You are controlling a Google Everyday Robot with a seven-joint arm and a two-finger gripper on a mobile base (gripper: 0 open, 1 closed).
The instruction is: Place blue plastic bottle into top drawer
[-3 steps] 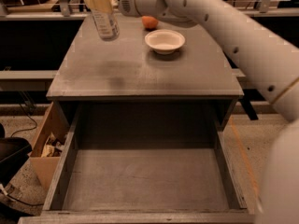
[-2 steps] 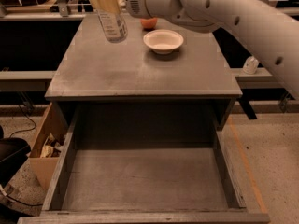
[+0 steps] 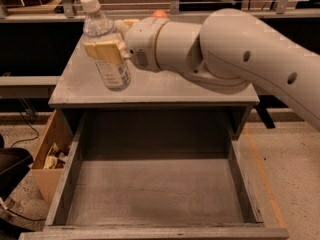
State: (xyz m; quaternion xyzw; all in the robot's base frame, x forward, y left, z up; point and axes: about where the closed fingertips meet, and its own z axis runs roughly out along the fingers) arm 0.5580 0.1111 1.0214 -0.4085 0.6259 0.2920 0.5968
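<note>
The blue plastic bottle (image 3: 107, 51) is clear with a white cap and a pale label. It hangs upright, tilted slightly, above the front left part of the grey desk top (image 3: 75, 84). My gripper (image 3: 111, 46) is shut on the bottle's middle, with one tan finger (image 3: 102, 51) across its front. The big white arm reaches in from the right and hides the middle of the desk top. The top drawer (image 3: 150, 194) is pulled wide open below the desk, grey and shallow, with a bare floor.
A brown cardboard box (image 3: 47, 156) with small items stands on the floor left of the drawer. An orange object (image 3: 160, 14) peeks out behind the arm at the desk's back. A dark object and cables lie at the far left.
My gripper has carried the bottle from the back left of the desk forward towards the front edge, nearer the open drawer. The arm now covers the white bowl.
</note>
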